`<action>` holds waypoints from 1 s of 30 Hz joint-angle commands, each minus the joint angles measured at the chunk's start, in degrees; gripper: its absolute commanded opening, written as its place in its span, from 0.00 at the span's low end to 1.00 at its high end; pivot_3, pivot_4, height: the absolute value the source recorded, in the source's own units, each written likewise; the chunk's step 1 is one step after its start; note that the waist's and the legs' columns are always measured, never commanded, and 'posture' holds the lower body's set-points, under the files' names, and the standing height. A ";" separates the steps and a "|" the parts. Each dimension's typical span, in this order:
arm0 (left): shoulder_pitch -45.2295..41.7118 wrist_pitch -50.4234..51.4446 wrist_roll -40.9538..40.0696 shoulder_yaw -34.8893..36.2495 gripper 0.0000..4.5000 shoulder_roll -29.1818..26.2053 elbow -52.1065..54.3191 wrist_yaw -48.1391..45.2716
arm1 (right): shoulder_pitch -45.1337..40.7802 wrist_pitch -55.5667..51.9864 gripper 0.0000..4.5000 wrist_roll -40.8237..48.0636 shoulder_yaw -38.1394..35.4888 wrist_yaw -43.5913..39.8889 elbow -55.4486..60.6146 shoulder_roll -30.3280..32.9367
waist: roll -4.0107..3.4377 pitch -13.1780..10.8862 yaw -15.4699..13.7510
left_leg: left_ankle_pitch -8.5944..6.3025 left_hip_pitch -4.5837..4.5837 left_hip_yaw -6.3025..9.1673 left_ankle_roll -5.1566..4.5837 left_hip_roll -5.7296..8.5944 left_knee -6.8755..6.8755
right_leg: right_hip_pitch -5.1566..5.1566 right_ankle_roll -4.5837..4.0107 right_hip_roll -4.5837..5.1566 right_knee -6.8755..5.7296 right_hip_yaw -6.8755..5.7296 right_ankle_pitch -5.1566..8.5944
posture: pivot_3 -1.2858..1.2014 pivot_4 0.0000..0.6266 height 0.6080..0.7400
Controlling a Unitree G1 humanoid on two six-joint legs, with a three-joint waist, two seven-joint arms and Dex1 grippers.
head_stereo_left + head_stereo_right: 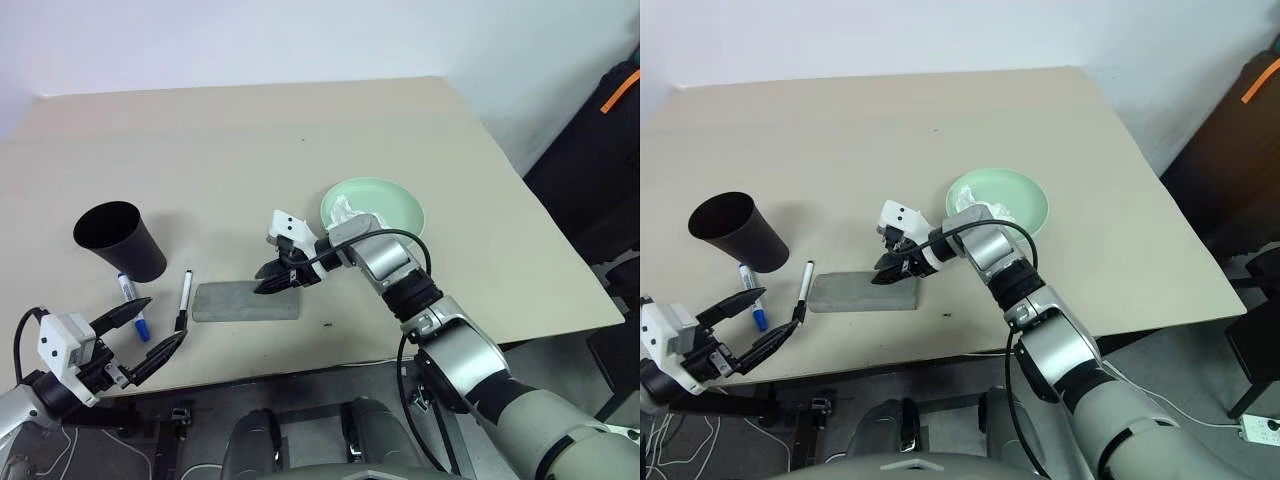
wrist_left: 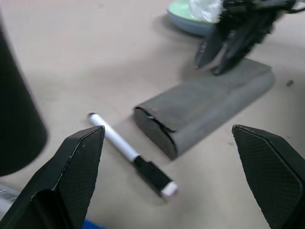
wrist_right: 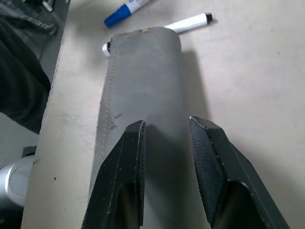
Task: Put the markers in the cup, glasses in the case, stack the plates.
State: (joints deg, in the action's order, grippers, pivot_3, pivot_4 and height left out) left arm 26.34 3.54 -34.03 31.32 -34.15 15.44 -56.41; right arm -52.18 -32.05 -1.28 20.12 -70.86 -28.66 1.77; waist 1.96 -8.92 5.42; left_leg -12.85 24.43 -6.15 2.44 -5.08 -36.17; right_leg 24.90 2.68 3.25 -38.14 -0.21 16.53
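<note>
**Grey case under right gripper, markers nearer left**

Grey case (image 1: 246, 301) lies flat, long axis from 9 to 3 o'clock. Right gripper (image 1: 272, 284) hovers over its 3 o'clock end, fingers narrowly apart, empty. Left gripper (image 1: 150, 336) wide apart, black-capped marker (image 1: 184, 299) just at 12 o'clock, so nearer.

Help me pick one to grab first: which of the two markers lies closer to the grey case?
The black-capped marker: it lies just beside the end of the case, while the blue-capped marker lies farther off, by the foot of the cup.
</note>
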 commanded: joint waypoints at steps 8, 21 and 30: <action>5.93 10.37 -10.47 8.81 1.00 1.80 8.48 9.21 | 2.80 4.12 0.33 2.46 -0.08 3.65 4.79 1.60 | 0.02 0.00 -0.02 | 0.00 -0.02 0.00 0.00 0.00 -0.04 | -0.02 0.00 -0.02 0.00 0.00 0.00 | 0.52 0.24 0.89; 3.54 30.46 -14.47 12.00 1.00 1.74 16.29 35.80 | 3.07 8.80 0.33 5.74 -0.67 3.40 6.42 4.22 | 0.07 -0.01 -0.09 | 0.01 -0.03 0.09 -0.01 0.05 -0.12 | -0.12 0.06 -0.13 0.02 0.00 -0.02 | 0.52 0.24 0.89; -6.55 45.09 -15.21 10.36 1.00 -0.82 18.52 53.19 | 2.56 11.15 0.33 4.94 -0.28 5.37 3.93 5.07 | 0.09 0.00 -0.35 | 0.05 -0.06 0.28 0.06 0.03 -0.13 | -0.15 0.11 -0.42 -0.03 0.01 -0.05 | 0.52 0.24 0.89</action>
State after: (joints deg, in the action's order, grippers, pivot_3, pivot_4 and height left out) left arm 21.04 45.73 -48.47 41.54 -33.51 30.72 -6.57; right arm -48.71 -21.96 3.41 20.33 -66.00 -24.97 6.78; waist 2.05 -8.93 5.07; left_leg -12.80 24.37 -5.87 2.51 -5.05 -36.30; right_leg 24.75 2.79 2.81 -38.17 -0.20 16.48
